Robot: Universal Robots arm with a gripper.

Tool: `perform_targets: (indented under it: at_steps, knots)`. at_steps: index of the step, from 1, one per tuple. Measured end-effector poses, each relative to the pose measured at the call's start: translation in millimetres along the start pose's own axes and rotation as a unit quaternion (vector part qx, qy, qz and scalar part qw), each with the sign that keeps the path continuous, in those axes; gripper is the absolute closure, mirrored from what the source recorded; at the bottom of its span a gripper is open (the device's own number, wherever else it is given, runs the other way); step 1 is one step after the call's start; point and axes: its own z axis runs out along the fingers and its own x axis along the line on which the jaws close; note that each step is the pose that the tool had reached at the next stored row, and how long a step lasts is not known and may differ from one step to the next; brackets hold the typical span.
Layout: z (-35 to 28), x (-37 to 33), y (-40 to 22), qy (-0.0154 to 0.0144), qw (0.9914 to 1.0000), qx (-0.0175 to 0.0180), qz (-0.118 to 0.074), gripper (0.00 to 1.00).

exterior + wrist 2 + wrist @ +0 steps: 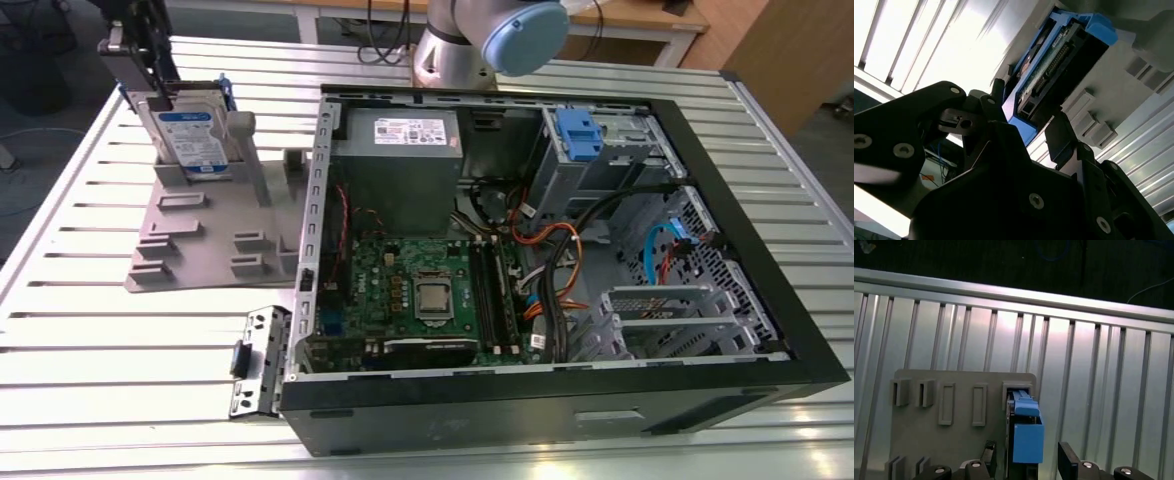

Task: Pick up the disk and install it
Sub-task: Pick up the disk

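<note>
Slatted table (134,335): one upright disk (195,140)

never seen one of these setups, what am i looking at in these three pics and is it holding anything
This is a robot arm with a two-fingered claw, working over a slatted metal table. The exterior view comes from a camera off the arm; both wrist views come from cameras riding near the claw. On the table are an open computer case and a grey holder, where the disk stands upright in its blue frame. The claw is at the disk's top end, one finger on each side, open: the first wrist view shows gaps, so nothing is gripped yet.
</note>
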Motion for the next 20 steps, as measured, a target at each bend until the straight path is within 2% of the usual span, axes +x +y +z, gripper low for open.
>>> perform_targets:
  at_steps: [15, 20]
  knots:
    - [27.2, 0.4, 1.1, -0.0004, 0.99978, 0.0006, 0.021, 0.4]
    - [28.1, 0.4, 1.1, -0.0004, 0.99977, 0.0004, 0.021, 0.4]
